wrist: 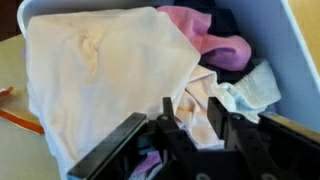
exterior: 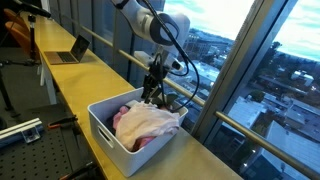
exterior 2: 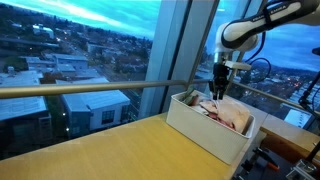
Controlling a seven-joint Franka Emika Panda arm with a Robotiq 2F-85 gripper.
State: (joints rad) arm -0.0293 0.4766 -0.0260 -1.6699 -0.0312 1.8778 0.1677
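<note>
A white bin (exterior: 104,131) stands on a long wooden counter by the window and is full of clothes. On top lies a large cream cloth (wrist: 100,70), with a pink garment (wrist: 207,36) and a pale blue-white piece (wrist: 256,90) beside it. My gripper (wrist: 193,122) hangs just over the pile at the bin's window side, seen in both exterior views (exterior: 152,92) (exterior 2: 217,90). Its two black fingers (wrist: 169,115) stand apart, and a fold of the cream cloth shows in the gap between them. Nothing is lifted off the pile.
The bin's wall (wrist: 300,45) runs close on the right of the wrist view. A metal rail (exterior 2: 90,89) and the window glass stand just behind the bin. An open laptop (exterior: 70,48) sits farther along the counter (exterior: 90,95). An orange strip (wrist: 18,118) lies outside the bin.
</note>
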